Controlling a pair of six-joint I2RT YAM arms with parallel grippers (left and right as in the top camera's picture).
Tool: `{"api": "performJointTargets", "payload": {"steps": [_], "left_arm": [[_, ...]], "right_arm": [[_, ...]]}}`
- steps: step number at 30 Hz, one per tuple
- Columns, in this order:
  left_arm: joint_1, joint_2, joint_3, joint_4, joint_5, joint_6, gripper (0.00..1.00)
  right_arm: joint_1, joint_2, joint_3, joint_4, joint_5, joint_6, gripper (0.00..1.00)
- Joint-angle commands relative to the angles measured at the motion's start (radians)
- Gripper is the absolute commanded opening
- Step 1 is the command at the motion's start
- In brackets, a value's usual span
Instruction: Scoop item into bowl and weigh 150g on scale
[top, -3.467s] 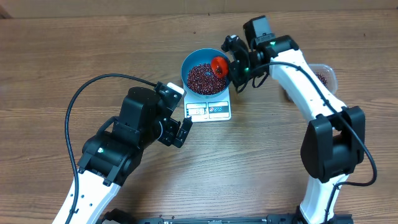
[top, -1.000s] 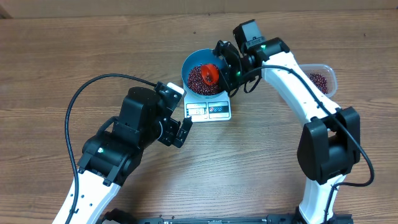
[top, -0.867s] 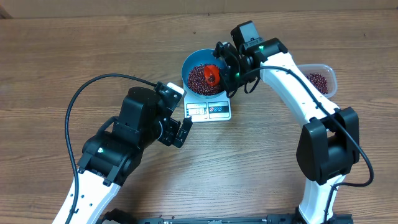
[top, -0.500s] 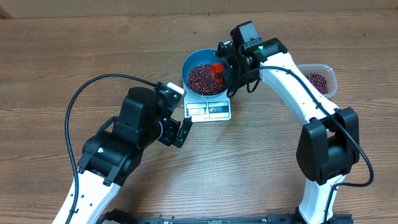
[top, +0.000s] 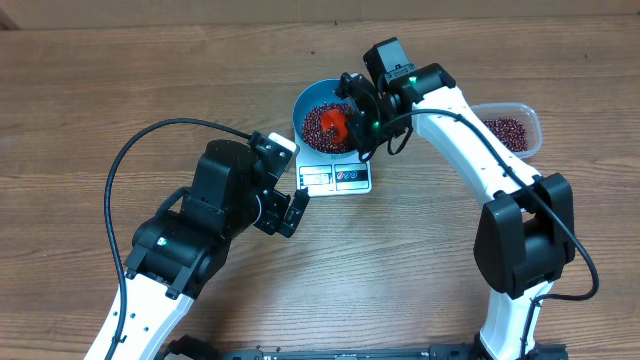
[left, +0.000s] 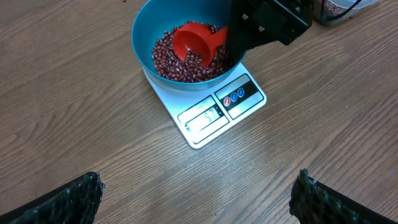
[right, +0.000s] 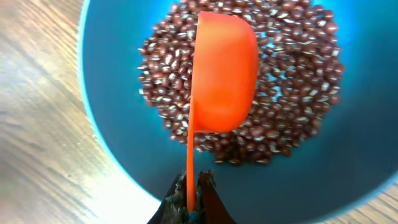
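Pinching the thin handle of the orange-red scoop (right: 224, 74) in the clenched fingers of my right gripper (right: 189, 198), I hold its cup rolled onto its side low over the blue bowl (right: 109, 130), so that whatever it carried slides onto the beans (right: 298, 87) rather than over the rim. From the left wrist view the cup's mouth faces sideways and looks empty, which I take to mean this load is tipped out. The bowl sits squarely on the white scale (left: 214, 115), covering most of its platform and leaving the display strip bare toward me, so the weight can be read as beans go in. The digits are too small for me to read with confidence. The beans cover the bowl's bottom in a loose maroon layer, and more wait in the clear tub (top: 533, 128) off to my right, near enough for a short swing back. My left gripper (left: 198, 200) hangs spread wide and empty above the bare table, near the scale's display edge but touching nothing, out of the scoop's path. I judge the next move depends on that reading.
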Motion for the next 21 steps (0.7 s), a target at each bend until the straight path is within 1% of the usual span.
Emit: {"api": "performJointTargets", "payload": {"steps": [1, 8, 11, 16, 21], "left_arm": [[0.004, -0.011, 0.008, 0.003, 0.011, 0.016, 1.00], [0.004, -0.011, 0.008, 0.003, 0.011, 0.016, 1.00], [0.004, -0.011, 0.008, 0.003, 0.011, 0.016, 1.00], [0.004, -0.011, 0.008, 0.003, 0.011, 0.016, 0.99], [0.004, -0.011, 0.008, 0.003, 0.011, 0.016, 1.00]], "right_arm": [[0.006, 0.010, -0.009, 0.004, -0.084, 0.004, 0.03], [-0.008, 0.010, -0.009, 0.034, -0.269, 0.010, 0.04], [-0.026, 0.010, -0.008, 0.037, -0.275, 0.050, 0.04], [-0.063, 0.010, -0.008, 0.037, -0.354, 0.053, 0.04], [-0.094, 0.010, -0.008, 0.037, -0.379, 0.053, 0.04]]}}
